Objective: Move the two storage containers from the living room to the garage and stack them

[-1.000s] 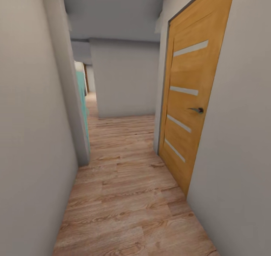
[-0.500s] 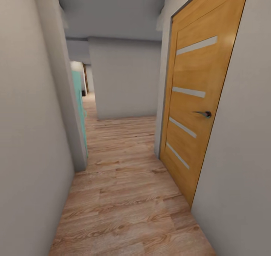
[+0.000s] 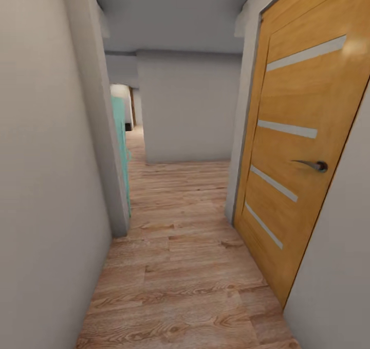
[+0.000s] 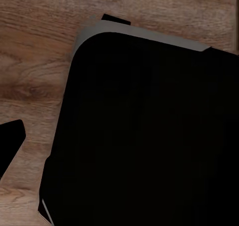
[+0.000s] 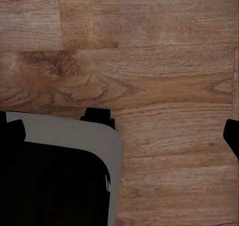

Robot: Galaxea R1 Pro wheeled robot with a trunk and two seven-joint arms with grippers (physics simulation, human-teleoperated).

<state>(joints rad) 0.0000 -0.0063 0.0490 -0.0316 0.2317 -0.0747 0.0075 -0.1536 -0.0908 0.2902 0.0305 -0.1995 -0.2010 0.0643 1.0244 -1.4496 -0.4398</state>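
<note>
Head view: narrow hallway, wood plank floor (image 3: 180,267) underfoot, pale grey walls (image 3: 41,184) either side. Wooden door (image 3: 303,148) with pale strips and a lever handle (image 3: 311,165) close on the right, shut. Farther on, a teal panel (image 3: 121,148) at the left corner, then a grey end wall (image 3: 190,107). Wrist views: plank floor and dark robot base (image 4: 149,136). Gripper spread on either arm cannot be told.

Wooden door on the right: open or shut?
Shut. The door sits flush in its frame, with no gap around it, and its handle is level.
</note>
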